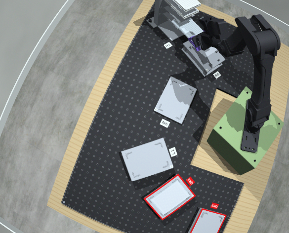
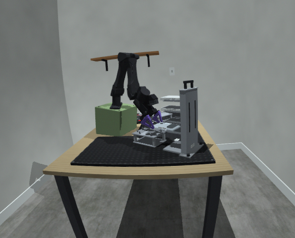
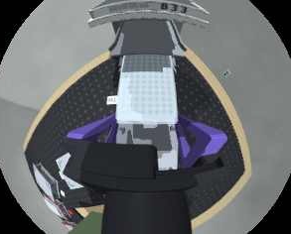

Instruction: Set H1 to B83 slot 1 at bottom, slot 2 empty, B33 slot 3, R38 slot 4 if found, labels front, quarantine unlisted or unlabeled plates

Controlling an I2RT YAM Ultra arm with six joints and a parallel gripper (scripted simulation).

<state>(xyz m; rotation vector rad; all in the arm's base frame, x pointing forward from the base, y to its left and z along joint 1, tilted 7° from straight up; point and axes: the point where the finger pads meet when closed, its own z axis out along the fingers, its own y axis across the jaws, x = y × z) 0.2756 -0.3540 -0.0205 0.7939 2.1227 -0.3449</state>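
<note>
The plate hotel H1 (image 1: 174, 17) stands at the far end of the deck, and I see plates on its upper shelves (image 1: 185, 5). A white well plate (image 1: 188, 28) reaches out level from the hotel's low front, above the end of the regrip nest RG (image 1: 202, 58). My gripper (image 1: 195, 42) holds this plate across its width, with a purple finger on each long side. In the wrist view the plate (image 3: 148, 96) lies between the fingers and points at the hotel (image 3: 148, 8). I can read the ID label B33 at the hotel.
Nest N6 (image 1: 176, 100) and landing nest L1 (image 1: 146, 159) are bare. QR1 (image 1: 169, 196) holds a white plate. QR2 (image 1: 209, 221) is partly cut off at the frame edge and looks bare. The arm's green base block (image 1: 242, 135) stands at the right.
</note>
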